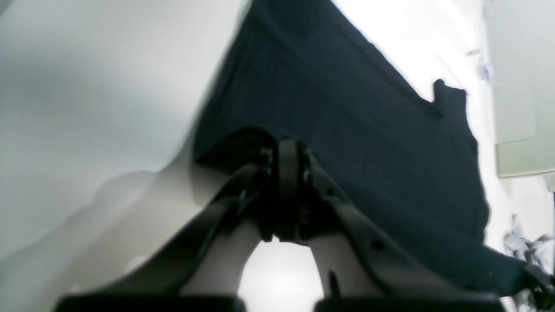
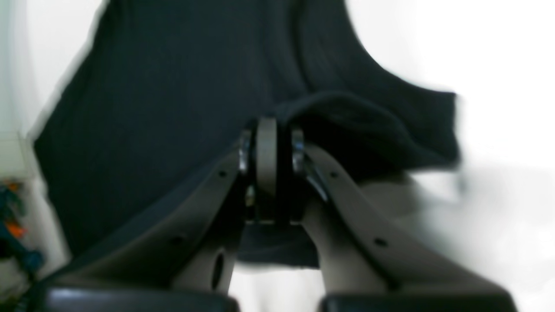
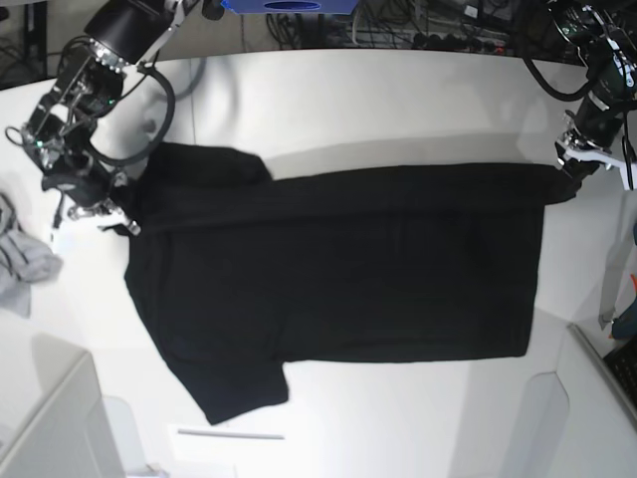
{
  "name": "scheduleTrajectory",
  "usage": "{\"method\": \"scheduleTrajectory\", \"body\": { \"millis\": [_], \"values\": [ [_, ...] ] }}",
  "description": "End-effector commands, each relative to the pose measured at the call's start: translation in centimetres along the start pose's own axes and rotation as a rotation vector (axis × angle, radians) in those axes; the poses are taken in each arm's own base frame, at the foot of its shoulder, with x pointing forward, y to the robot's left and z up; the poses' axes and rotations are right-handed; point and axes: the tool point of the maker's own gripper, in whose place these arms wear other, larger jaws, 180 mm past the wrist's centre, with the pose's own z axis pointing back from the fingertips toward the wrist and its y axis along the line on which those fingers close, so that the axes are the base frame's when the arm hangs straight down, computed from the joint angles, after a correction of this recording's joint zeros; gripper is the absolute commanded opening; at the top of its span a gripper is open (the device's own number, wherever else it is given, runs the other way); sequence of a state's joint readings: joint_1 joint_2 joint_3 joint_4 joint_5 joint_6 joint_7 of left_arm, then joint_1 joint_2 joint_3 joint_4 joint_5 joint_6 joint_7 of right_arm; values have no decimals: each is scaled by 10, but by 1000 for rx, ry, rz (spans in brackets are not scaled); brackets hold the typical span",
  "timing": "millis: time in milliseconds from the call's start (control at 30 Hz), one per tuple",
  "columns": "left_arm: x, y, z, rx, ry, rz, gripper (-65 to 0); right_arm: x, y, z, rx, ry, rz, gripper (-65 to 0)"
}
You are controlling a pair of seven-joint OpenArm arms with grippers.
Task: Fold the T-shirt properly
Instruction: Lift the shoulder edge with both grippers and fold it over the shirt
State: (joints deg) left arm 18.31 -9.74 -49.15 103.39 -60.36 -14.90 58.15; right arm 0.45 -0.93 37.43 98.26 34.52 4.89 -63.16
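Observation:
The black T-shirt (image 3: 338,269) lies spread on the white table (image 3: 398,100), sleeves to the left and hem to the right. No print shows. My left gripper (image 3: 569,171) is shut on the far hem corner; in the left wrist view its fingertips (image 1: 288,151) pinch the cloth (image 1: 347,108). My right gripper (image 3: 121,217) is shut on the shirt near the far sleeve and shoulder; in the right wrist view its fingertips (image 2: 271,138) pinch a raised fold of cloth (image 2: 164,86). The far edge runs taut between the two grippers, lifted well off the table.
A small grey cloth (image 3: 22,261) lies at the table's left edge. White boxes stand at the front left (image 3: 50,428) and front right (image 3: 597,398). Cables (image 3: 418,25) lie behind the table's far edge.

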Motion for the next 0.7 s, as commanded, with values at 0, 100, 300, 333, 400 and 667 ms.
{"method": "scheduleTrajectory", "body": {
  "millis": [0, 100, 300, 333, 400, 667],
  "values": [
    [15, -14, -2, -46, -41, -20, -650, 16, 6, -1, 21, -32, 2, -650],
    [21, -24, -15, -54, -46, -12, -650, 24, 13, -18, 50, -12, -30, -650],
    [24, -29, -37, -30, -34, 6, -650, 45, 32, -40, 66, -18, 10, -650],
    [24, -30, -41, -34, -33, 12, -650, 45, 35, -46, 51, -5, 44, -650],
    [25, -30, -48, -42, -31, 32, -650, 41, 41, -59, 40, 13, 85, -650],
    [30, -17, -67, 4, -22, 50, -650, 36, 28, -74, 16, 12, 49, -650]
  ]
}}
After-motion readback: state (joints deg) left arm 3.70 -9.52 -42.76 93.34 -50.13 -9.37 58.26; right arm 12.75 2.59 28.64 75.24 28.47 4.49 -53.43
